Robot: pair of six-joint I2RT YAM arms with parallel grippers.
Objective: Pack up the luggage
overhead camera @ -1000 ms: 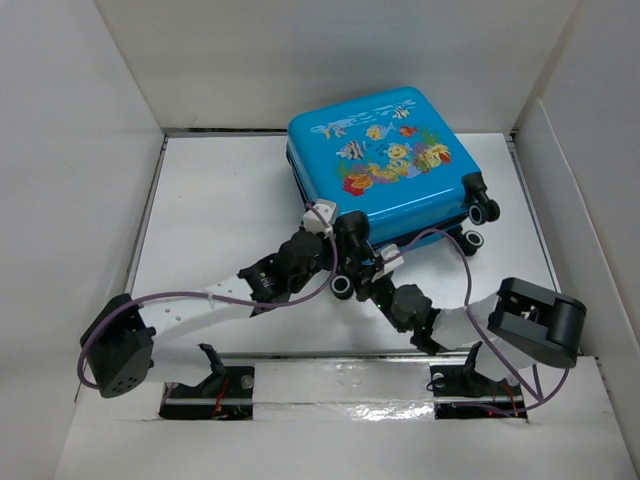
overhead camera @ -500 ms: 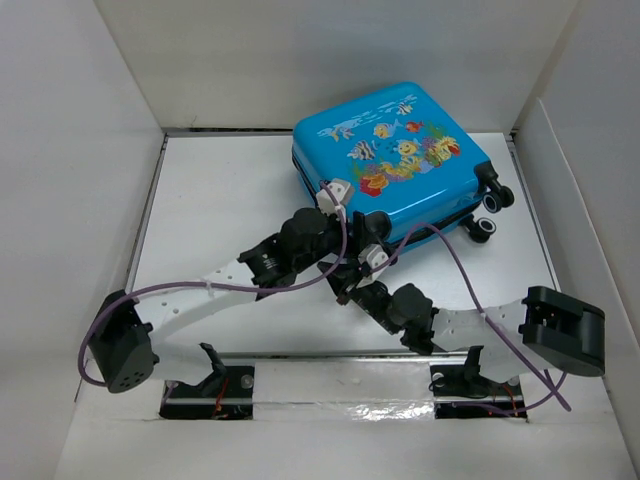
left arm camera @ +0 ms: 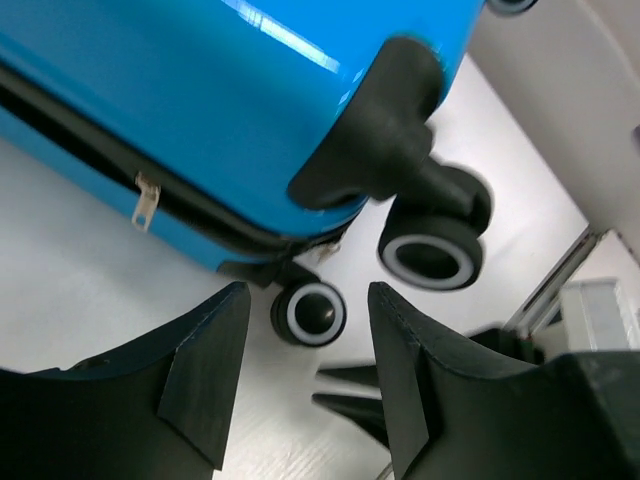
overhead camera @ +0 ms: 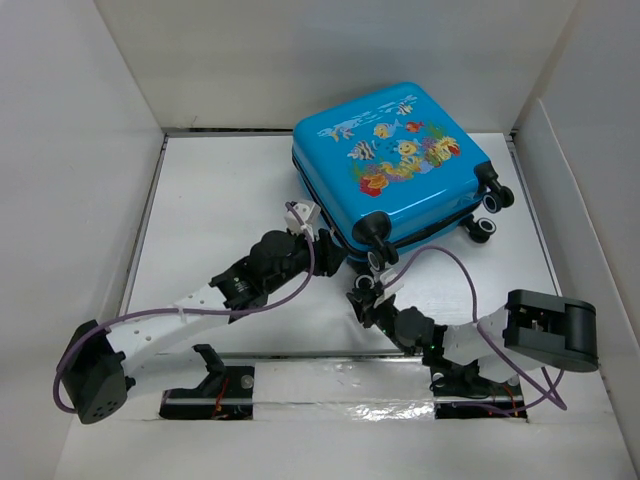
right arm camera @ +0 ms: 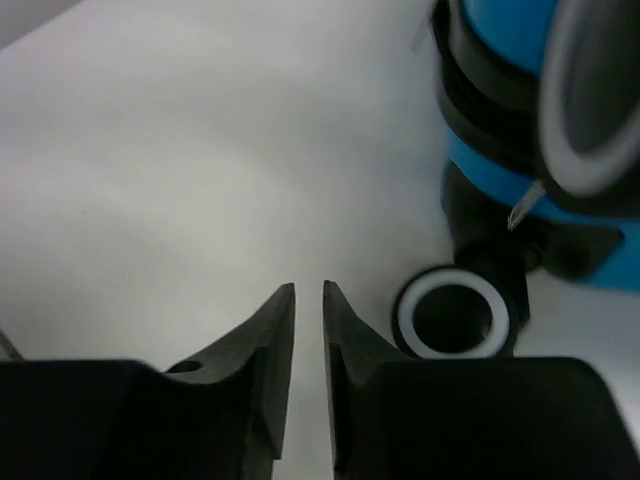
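Observation:
The luggage [overhead camera: 390, 155] is a bright blue suitcase with a fish print. It lies flat and closed at the back centre-right, wheels [overhead camera: 377, 258] toward me. In the left wrist view its blue shell [left arm camera: 230, 90] and zipper pull show above a black-and-white wheel [left arm camera: 310, 312]. My left gripper [overhead camera: 328, 243] is open and empty just short of the suitcase's near left corner [left arm camera: 305, 385]. My right gripper [overhead camera: 363, 290] is slightly open and empty, low on the table just before the near wheels [right arm camera: 309, 330]. A wheel [right arm camera: 455, 315] sits to the right of its fingers.
White walls enclose the table [overhead camera: 220, 200] on the left, back and right. The suitcase's other two wheels [overhead camera: 490, 212] stick out at its right side. Purple cables loop over both arms. The right gripper's fingertips [left arm camera: 350, 400] show in the left wrist view.
The suitcase slid back and right a second ago and has stayed put since. My right gripper has pulled back toward me, away from the near wheels.

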